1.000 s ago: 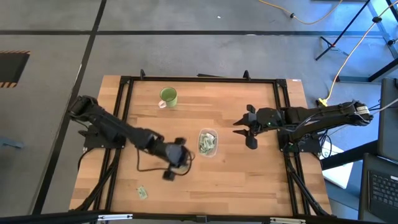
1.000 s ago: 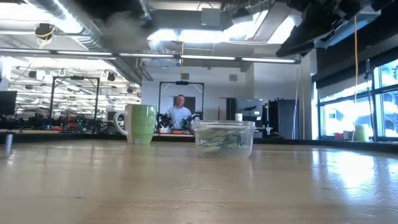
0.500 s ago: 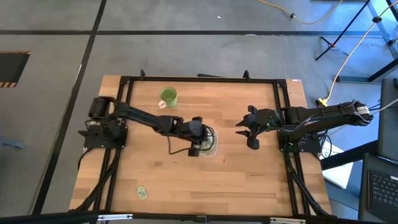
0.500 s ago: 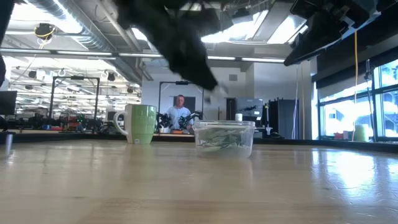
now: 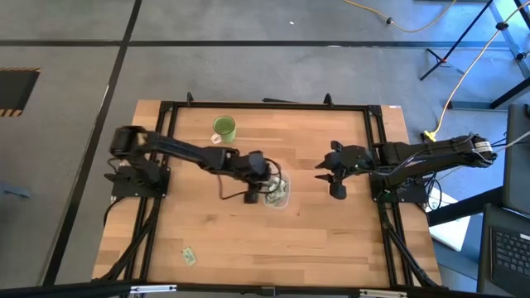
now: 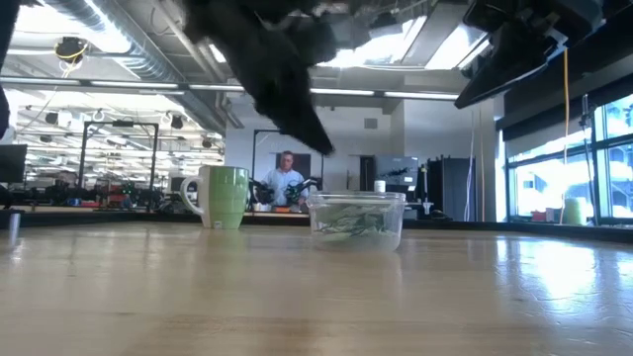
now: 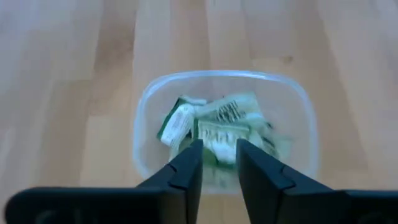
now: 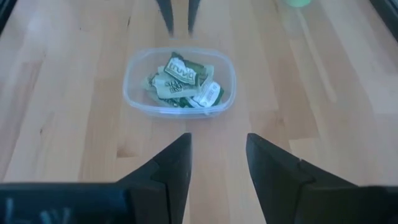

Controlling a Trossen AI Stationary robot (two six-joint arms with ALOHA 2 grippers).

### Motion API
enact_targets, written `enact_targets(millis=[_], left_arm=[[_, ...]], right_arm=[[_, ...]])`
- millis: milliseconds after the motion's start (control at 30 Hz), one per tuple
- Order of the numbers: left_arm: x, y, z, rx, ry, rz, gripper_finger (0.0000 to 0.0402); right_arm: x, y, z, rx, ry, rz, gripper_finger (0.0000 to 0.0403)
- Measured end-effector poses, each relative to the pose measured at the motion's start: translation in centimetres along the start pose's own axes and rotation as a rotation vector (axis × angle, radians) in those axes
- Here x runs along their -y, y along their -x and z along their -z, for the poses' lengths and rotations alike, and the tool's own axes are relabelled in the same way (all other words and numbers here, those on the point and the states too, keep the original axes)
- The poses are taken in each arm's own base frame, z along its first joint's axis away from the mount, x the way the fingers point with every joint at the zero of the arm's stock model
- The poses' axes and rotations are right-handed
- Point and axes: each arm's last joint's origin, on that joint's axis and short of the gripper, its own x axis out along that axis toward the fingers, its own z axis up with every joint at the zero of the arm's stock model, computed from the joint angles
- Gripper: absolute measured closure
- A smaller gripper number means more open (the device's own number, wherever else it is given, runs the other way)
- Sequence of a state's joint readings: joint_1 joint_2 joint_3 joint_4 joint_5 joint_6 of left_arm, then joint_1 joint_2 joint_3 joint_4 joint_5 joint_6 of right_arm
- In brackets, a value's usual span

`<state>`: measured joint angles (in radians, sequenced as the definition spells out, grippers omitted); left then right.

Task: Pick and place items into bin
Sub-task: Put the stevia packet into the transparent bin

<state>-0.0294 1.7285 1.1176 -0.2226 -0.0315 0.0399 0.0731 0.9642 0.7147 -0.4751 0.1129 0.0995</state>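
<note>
The clear bin [image 5: 279, 191] stands at the table's middle, with several green and whitish packets [image 7: 217, 124] lying in it. A lone packet [image 5: 190, 257] lies flat near the table's near-left edge. My left gripper [image 5: 265, 184] hovers above the bin's left rim, pointing down. Its fingers [image 7: 189, 165] are a little apart with nothing between them, as the right wrist view [image 8: 178, 15] also shows. To the right of the bin, my right gripper [image 5: 325, 177] waits raised and partly open [image 8: 217, 146], facing the bin [image 8: 134, 93].
A green mug [image 5: 224, 128] stands on the far-left part of the table, left of the bin in the low view [image 6: 224, 196]. A black frame rail [image 5: 166, 149] borders the wooden top. A person sits in the room far behind the table [image 6: 287, 178].
My left gripper has swung from the table's near middle up and toward the far right until it was over the bin. It has since drawn back slightly toward the left. The right arm has kept still.
</note>
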Motion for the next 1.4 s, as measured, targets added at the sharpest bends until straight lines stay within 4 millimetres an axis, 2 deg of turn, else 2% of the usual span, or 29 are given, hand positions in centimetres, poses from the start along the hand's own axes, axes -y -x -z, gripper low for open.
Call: enact_targets(millis=[100, 267, 367, 500, 700, 933, 1167, 1400], left_arm=[[1.0, 3.7, 0.2, -0.073, -0.02, 0.027, 0.0299], [5.0, 9.8, 1.5, -0.185, 0.097, 0.053, 0.0295], [8.1, 11.7, 2.7, -0.227, 0.19, 0.02, 0.0295], [12.2, 13.3, 4.7, -0.301, 0.328, -0.012, 0.0295], [17.1, 13.7, 7.9, -0.404, 0.498, -0.08, 0.0303], [21.2, 11.4, 11.3, -0.641, 0.636, -0.134, 0.0313], [23.8, 10.1, 13.3, -0.69, 0.737, -0.159, 0.0307], [24.8, 10.2, 14.4, -0.704, 0.814, -0.215, 0.0305]], right_arm=[[0.0, 0.0, 0.2, -0.021, -0.004, 0.002, 0.0247], [0.0, -0.4, 0.8, -0.04, -0.025, 0.004, 0.0247], [0.1, -0.7, 1.3, -0.047, -0.029, 0.005, 0.0247], [0.0, -1.2, 1.7, -0.031, -0.07, 0.004, 0.0247], [0.0, -1.7, 1.9, 0.037, -0.082, -0.005, 0.0247], [-0.1, -1.7, 1.1, 0.129, -0.093, -0.018, 0.0247], [-0.1, -1.6, 0.3, 0.206, -0.077, -0.026, 0.0247], [-0.2, -1.5, -0.1, 0.255, -0.078, -0.032, 0.0247]])
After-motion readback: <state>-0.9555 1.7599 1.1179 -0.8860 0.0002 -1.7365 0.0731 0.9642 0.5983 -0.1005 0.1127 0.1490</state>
